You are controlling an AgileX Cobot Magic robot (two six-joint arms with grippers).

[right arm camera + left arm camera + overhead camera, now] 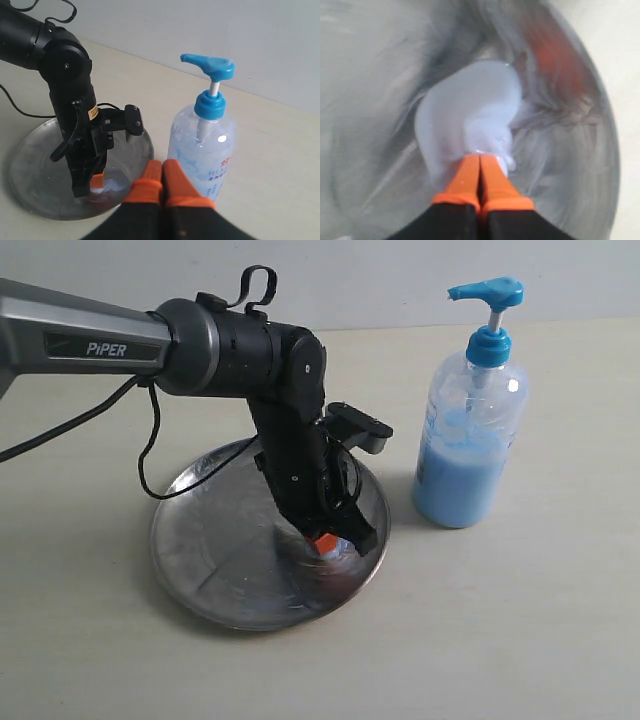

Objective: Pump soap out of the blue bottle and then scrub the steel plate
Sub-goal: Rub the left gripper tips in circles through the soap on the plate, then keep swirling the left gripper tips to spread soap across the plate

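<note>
The steel plate (215,550) lies on the table, left of the blue bottle (468,445). My left gripper (328,543) points down into the plate's right part, shut with nothing held, its orange tips pressed into the soap (470,115), a pale blue smear spread on the metal (370,100). From the right wrist view, the soap (112,186) shows by the left gripper's tips (97,181) on the steel plate (30,160). My right gripper (163,167) is shut and empty, hovering in front of the blue bottle (205,145), out of the exterior view.
A black cable (150,455) loops from the left arm over the plate's back-left rim. The bottle stands close to the plate's right rim. A pale wall (400,270) runs behind the table.
</note>
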